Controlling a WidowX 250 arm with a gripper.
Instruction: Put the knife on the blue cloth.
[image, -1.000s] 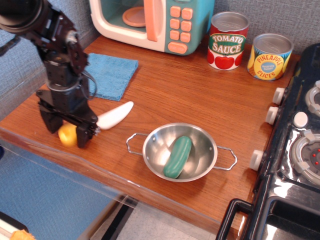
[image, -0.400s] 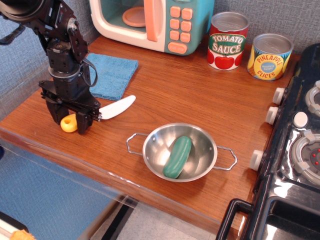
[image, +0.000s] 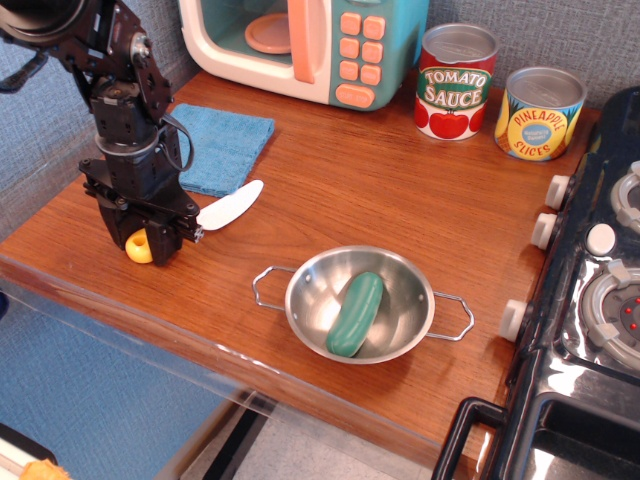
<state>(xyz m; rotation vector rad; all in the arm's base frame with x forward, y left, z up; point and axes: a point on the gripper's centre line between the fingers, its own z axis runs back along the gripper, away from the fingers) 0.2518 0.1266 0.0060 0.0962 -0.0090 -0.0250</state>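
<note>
1. A black robot arm reaches down at the left end of a wooden counter (image: 380, 190). Its gripper (image: 150, 240) is pinched closed on the yellow handle of a small toy knife (image: 215, 212).
2. The knife's rounded white blade sticks out to the right of the gripper and angles slightly upward. The handle's ringed end shows between the fingers.
3. Compared with 1 second ago, the gripper and knife have moved away from the counter's front edge and toward the back. The blade tip now appears just beside the near edge of the blue cloth (image: 228, 145); before, it was already close to it.
4. The gripper is still low at the wood, so the knife does not look lifted clear of the counter yet.
5. The blue cloth lies flat behind the arm, near a toy microwave (image: 300, 45), and nothing rests on it.
6. Judgement: the gripper looks to have just closed on the knife and the lift is still to come. What remains is to lift the knife, bring it over the cloth, lower it and let go.
7. Elsewhere, untouched: a steel bowl (image: 400, 290) holding a green pickle (image: 355, 313), a tomato sauce can (image: 455, 82), a pineapple can (image: 540, 113) and a toy stove (image: 600, 300) at the right.
</note>
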